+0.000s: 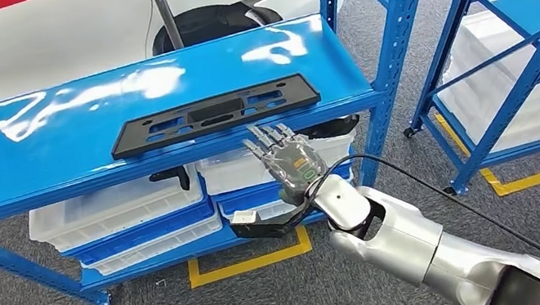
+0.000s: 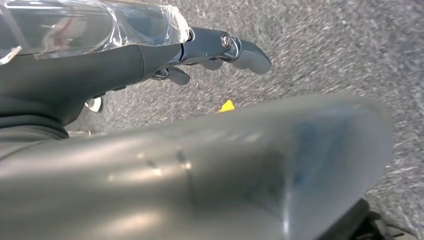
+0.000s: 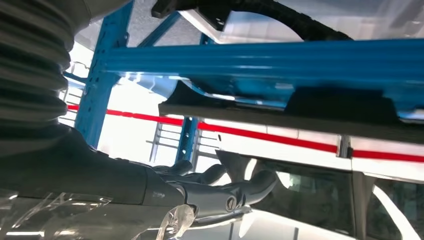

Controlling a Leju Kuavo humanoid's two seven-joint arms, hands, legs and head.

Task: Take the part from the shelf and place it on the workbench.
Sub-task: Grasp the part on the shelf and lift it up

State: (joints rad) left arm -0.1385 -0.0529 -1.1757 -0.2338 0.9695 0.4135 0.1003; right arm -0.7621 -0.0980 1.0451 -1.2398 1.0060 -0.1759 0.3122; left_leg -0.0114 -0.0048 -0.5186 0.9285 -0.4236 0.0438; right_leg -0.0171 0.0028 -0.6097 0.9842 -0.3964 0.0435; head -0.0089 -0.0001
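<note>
A long flat black plastic part [image 1: 215,114] with cut-outs lies on the top blue shelf [image 1: 42,149], close to its front edge. My right hand [image 1: 289,162] is raised just in front of that edge, below the part's right end, fingers [image 1: 264,138] stretched toward it and holding nothing. In the right wrist view the part's edge [image 3: 280,116] shows past the shelf's blue front rail [image 3: 260,62], a gap away from my right hand [image 3: 210,187]. My left hand [image 2: 215,50] hangs over grey carpet with its fingers loosely apart and nothing in it.
White and blue bins [image 1: 124,214] fill the lower shelf level, with my camera's black mount [image 1: 274,222] sticking out beneath my wrist. A second blue rack [image 1: 529,34] with white bins stands at the right. Yellow floor tape [image 1: 248,264] marks the carpet. A white vehicle [image 1: 64,29] stands behind.
</note>
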